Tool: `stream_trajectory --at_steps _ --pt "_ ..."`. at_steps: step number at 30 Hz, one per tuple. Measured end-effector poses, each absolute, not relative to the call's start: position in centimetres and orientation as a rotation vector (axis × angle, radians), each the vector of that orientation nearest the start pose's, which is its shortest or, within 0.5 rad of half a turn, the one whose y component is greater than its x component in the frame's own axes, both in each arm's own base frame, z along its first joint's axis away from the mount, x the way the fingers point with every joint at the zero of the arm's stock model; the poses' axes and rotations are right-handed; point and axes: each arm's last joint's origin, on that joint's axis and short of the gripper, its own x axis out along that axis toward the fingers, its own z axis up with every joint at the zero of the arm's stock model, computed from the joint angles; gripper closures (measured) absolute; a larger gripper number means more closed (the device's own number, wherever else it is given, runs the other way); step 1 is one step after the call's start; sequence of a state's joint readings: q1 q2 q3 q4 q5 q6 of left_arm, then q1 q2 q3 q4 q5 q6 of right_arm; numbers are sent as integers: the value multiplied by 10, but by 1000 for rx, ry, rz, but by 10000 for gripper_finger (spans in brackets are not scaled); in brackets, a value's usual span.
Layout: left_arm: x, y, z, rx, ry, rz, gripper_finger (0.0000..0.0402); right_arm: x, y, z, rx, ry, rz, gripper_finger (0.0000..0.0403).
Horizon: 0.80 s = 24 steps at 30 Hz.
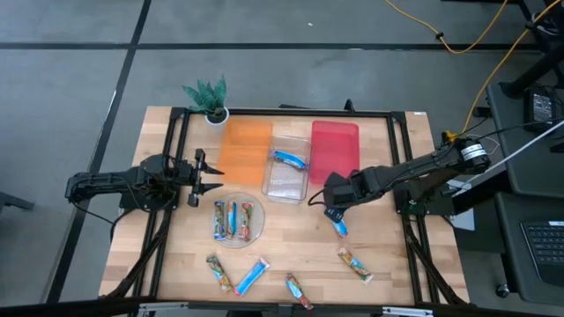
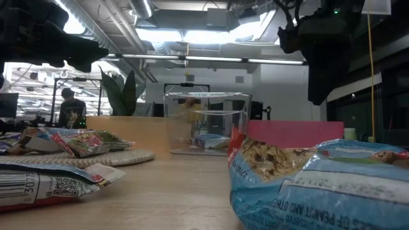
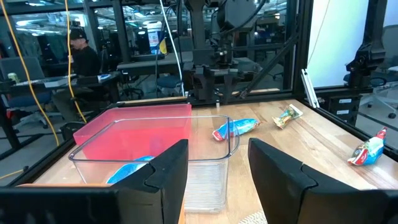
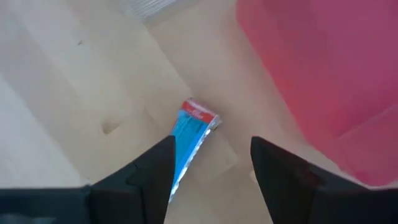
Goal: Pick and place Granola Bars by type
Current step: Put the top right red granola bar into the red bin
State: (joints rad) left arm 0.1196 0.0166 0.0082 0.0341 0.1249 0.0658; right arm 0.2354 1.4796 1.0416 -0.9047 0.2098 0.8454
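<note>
Blue granola bar (image 4: 191,134) flat on table, long axis diagonal, right gripper (image 4: 211,168) jaws spread above, empty

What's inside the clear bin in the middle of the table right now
The clear bin holds one blue-wrapped granola bar, lying toward its far end. The rest of its floor looks bare; nothing covers it from above.

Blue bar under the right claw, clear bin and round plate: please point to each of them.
blue bar (image 4: 189,134), right wrist view, middle of the wrapper.
clear bin (image 1: 288,180), high view, bare floor of the bin.
round plate (image 1: 261,221), high view, right rim.
right claw (image 4: 211,171), right wrist view, between the fingertips.
</note>
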Motion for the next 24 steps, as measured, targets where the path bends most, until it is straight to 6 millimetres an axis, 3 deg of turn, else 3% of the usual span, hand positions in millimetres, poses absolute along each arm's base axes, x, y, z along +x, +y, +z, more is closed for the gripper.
stream_trajectory --at_steps 12,24 --pt "98 8 168 69 -26 -4 239 257 72 220 503 1191 -568 184" --pt "98 8 168 69 -26 -4 239 268 86 185 479 1305 -620 45"
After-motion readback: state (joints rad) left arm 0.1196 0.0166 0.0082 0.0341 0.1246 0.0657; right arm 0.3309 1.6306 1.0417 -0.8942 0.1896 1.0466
